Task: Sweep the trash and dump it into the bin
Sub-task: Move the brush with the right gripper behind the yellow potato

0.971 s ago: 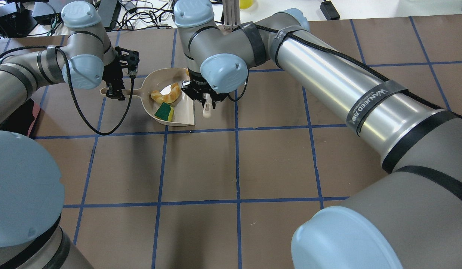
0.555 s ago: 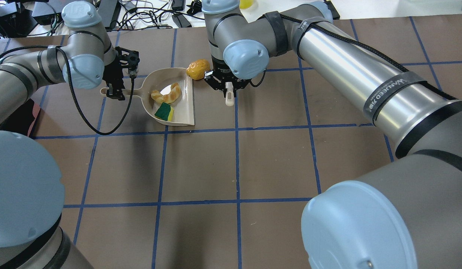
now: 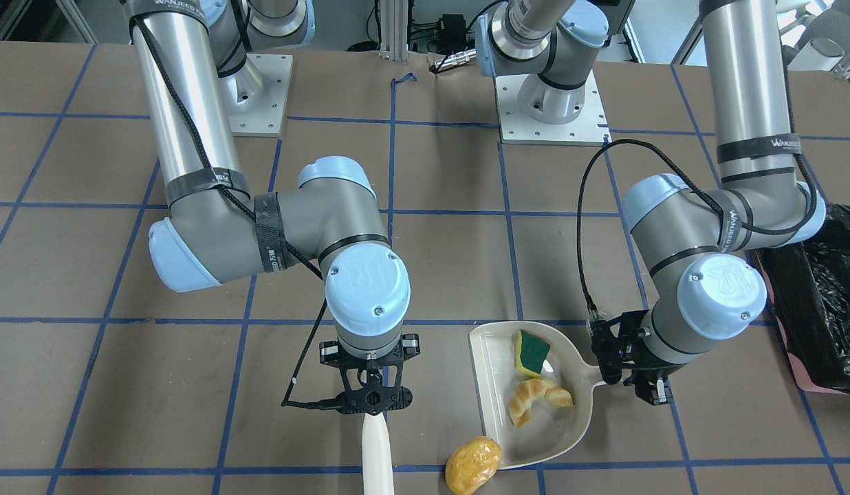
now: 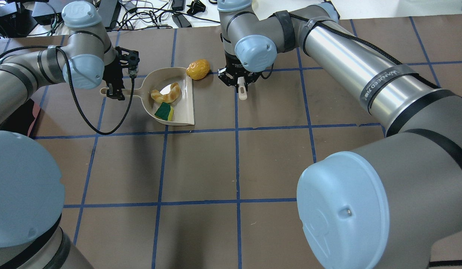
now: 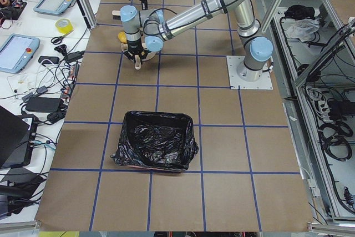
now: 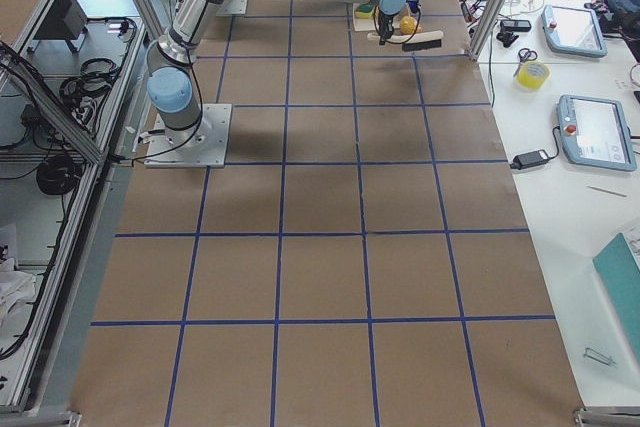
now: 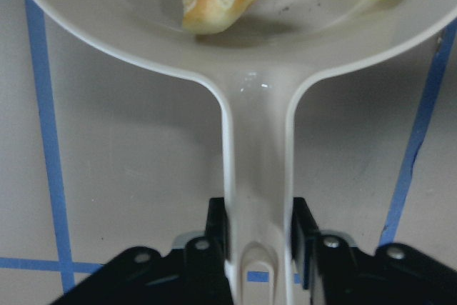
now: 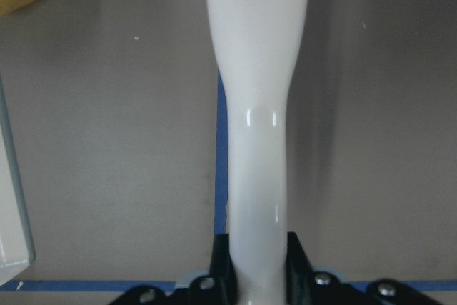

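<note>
My left gripper point(image 4: 115, 91) is shut on the handle of the beige dustpan point(image 4: 184, 108), which lies flat on the table; the grip shows close up in the left wrist view point(image 7: 258, 248). The croissant point(image 4: 167, 94) and the green-and-yellow sponge point(image 4: 164, 112) lie inside the pan. The yellow-brown potato lump point(image 4: 198, 69) sits on the table just outside the pan's far corner. My right gripper point(image 4: 241, 84) is shut on a white brush handle point(image 8: 258, 105), to the right of the potato and apart from it. The black-lined bin point(image 5: 155, 148) stands far to my left.
Cables and electronics point(image 4: 141, 15) crowd the far table edge. The bin also shows at the right edge of the front view point(image 3: 820, 302). Both arm bases point(image 3: 552, 103) stand at the robot's side of the table. Blue tape lines grid the brown tabletop.
My right gripper moved right and farther from the dustpan's mouth with the brush. The potato, hidden before by the arm, now shows beside the pan's far corner. The left arm and pan stayed still.
</note>
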